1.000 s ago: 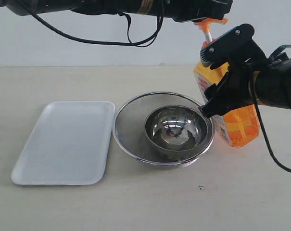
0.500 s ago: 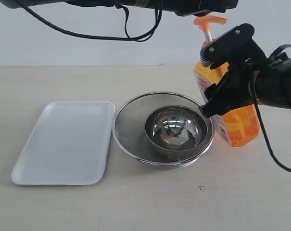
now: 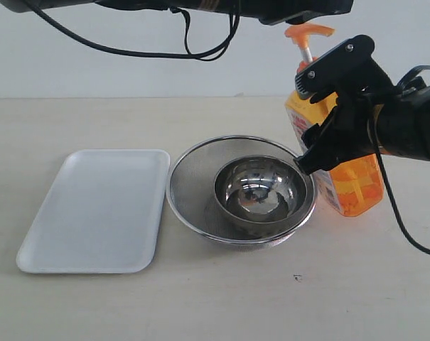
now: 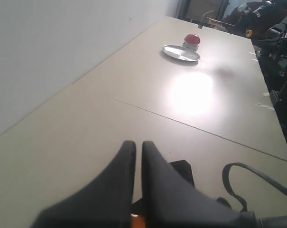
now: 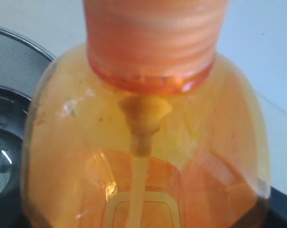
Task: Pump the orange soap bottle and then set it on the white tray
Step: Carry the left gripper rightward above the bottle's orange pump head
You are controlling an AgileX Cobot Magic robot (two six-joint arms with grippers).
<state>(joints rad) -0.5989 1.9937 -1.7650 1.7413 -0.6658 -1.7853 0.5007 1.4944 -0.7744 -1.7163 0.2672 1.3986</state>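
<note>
Strainer [image 3: 193,188] with bowl [image 3: 261,188] stands between white tray [image 3: 94,209] and orange soap bottle [image 3: 353,188], which my right end effector [image 3: 305,121] pinches; left end effector [image 4: 135,145] is pressed together.

We see a round steel mesh strainer [image 3: 193,188] holding a shiny steel bowl [image 3: 259,193]. Left of the strainer lies the flat white plastic tray [image 3: 94,209]; right of it, our right gripper [image 3: 305,122] clasps the tall translucent orange soap bottle [image 3: 357,188].

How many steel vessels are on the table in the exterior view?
2: the mesh strainer between the white tray and orange soap bottle, and the bowl nested inside it. None looks hidden.
</note>
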